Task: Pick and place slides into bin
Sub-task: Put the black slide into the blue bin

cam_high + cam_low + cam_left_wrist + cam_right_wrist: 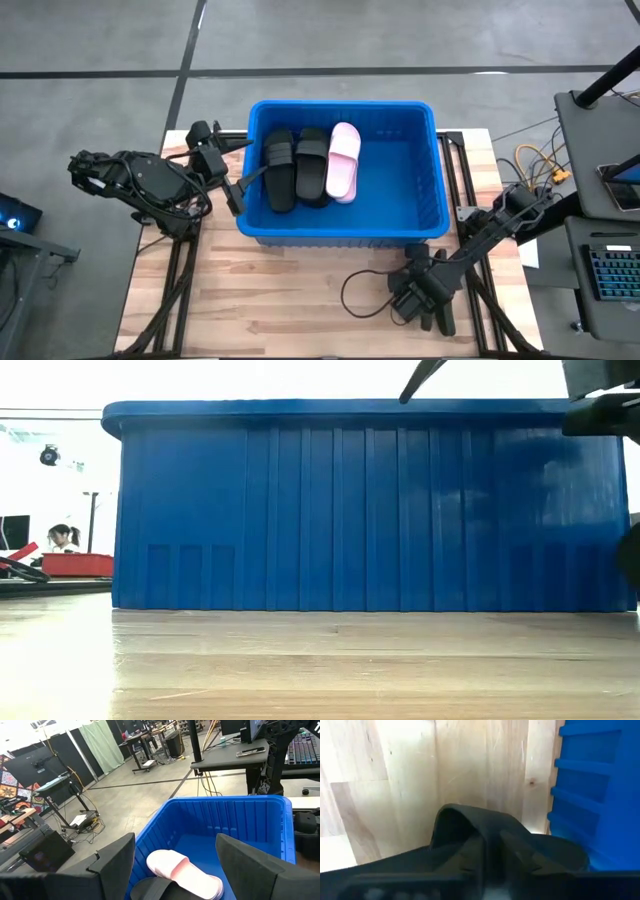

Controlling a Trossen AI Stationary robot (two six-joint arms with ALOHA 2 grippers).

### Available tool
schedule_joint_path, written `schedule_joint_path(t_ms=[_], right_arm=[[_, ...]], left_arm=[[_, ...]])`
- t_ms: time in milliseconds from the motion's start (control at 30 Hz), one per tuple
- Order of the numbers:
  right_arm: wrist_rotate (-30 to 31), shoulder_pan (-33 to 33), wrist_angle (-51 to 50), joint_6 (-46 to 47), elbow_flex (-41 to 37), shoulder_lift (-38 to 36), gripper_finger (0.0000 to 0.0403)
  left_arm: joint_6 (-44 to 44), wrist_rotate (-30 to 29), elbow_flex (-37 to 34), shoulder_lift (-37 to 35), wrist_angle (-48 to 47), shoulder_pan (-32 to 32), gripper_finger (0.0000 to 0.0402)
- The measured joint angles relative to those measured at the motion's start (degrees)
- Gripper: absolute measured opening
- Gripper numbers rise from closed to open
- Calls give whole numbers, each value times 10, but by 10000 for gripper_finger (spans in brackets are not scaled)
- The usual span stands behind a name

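The blue bin (pixel 420 170) stands at the middle of the table. Two black slides (pixel 296 165) and a pale pink slide (pixel 344 160) lie side by side on its floor, in its left half. My left gripper (pixel 240 190) is open at the bin's left wall, pointing into the bin. Its wrist view shows the fingers (pixel 175 847) standing apart, with the pink slide (pixel 182 872) beyond them. My right gripper (pixel 418 295) is in front of the bin's near wall, shut on another black slide (pixel 480 827). My right gripper holds the black slide by its broad strap (pixel 492 832), pinched between the two fingers. The fingers themselves hide the exact place. The sole (pixel 562 851) reaches toward the bin's near wall. I cannot tell whether the slide is clear of the table.
A thin dark loop (pixel 362 295) lies on the wood left of my right gripper. The bin's right half (pixel 400 180) is bare. Desks with a keyboard (pixel 610 275) and cables stand off the table's right edge. The low view shows the bin's ribbed near wall (pixel 370 510).
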Motion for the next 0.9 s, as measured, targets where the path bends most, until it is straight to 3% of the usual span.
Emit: schedule_joint_path(t_ms=[67,400,800,900], right_arm=[[0,0,5,-6,0,0,21],[-1,0,40,12,39,2,10],[5,-1,47,13,210,1,9],[46,-3,50,12,259,1,9]], left_arm=[[0,0,0,0,0,0,262],[0,-1,0,0,0,0,262],[0,0,0,0,1,0,262],[0,0,0,0,1,0,262]])
